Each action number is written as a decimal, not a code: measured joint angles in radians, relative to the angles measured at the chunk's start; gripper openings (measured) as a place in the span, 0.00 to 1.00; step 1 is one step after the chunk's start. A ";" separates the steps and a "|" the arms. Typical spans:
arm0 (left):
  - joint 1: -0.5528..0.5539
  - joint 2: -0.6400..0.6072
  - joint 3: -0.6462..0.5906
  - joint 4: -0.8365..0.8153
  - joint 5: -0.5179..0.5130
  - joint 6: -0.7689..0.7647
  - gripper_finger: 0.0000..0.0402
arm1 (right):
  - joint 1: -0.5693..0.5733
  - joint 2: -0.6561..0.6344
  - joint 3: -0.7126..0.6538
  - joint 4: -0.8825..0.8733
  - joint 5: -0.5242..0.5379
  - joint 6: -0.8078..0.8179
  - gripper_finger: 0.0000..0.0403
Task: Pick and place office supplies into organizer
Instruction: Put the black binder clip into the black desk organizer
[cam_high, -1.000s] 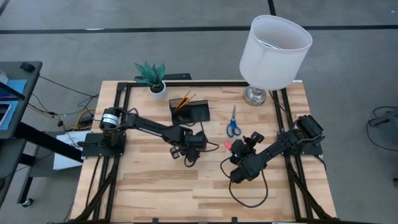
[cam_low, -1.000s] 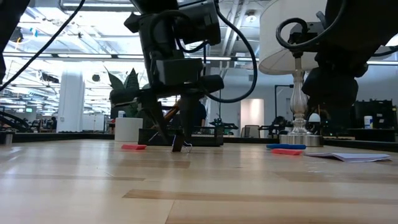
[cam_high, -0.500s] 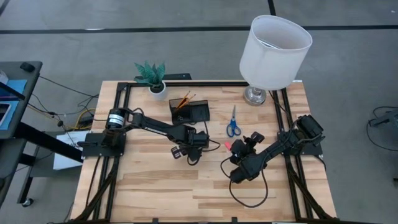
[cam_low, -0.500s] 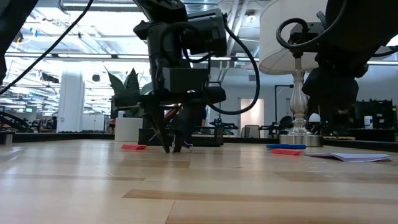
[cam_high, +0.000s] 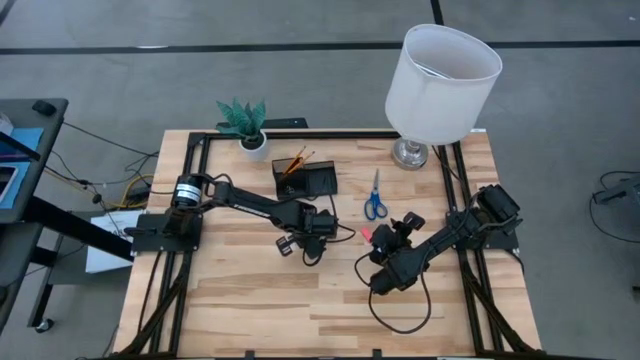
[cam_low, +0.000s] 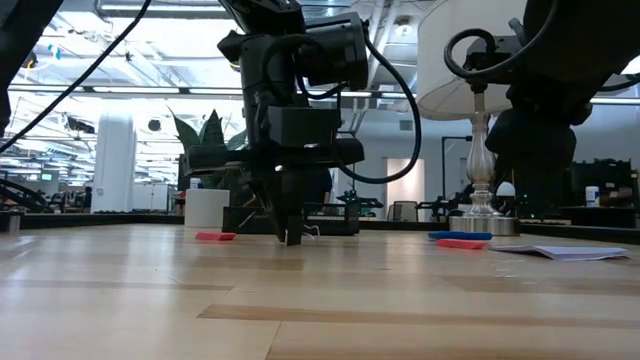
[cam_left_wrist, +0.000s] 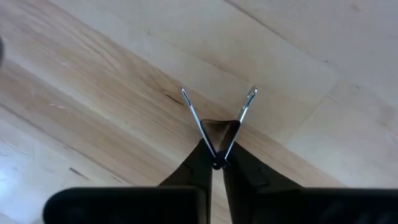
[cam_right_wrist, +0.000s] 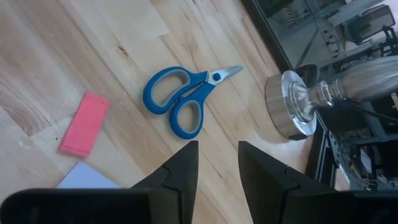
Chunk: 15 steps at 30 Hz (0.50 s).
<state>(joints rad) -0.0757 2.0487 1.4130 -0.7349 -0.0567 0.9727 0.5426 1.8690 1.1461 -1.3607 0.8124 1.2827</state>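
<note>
left gripper (cam_left_wrist: 214, 163) fingers clamped on the tiny black clip (cam_left_wrist: 219, 132) mid-surface, grip only at its base; i expect it may pivot or spring out on lift. right gripper (cam_right_wrist: 217, 155) fingers apart, idle.

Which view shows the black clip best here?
The left wrist view: the black clip sits pinched in the shut left gripper, wire handles spread. The low view shows only a dark speck, the high view hides it, the right wrist view misses it.
</note>
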 joint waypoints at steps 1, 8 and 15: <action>0.000 0.000 0.000 -0.002 -0.003 -0.005 0.02 | 0.000 0.000 0.000 0.001 0.000 0.000 0.27; -0.003 0.002 0.025 -0.082 -0.065 -0.036 0.01 | 0.000 0.000 0.000 0.004 0.000 0.000 0.27; -0.003 0.002 0.084 -0.177 -0.167 -0.079 0.01 | 0.000 0.000 0.000 0.005 0.000 0.000 0.27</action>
<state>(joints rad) -0.0788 2.0510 1.4965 -0.9124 -0.2236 0.8932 0.5426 1.8690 1.1461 -1.3560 0.8124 1.2823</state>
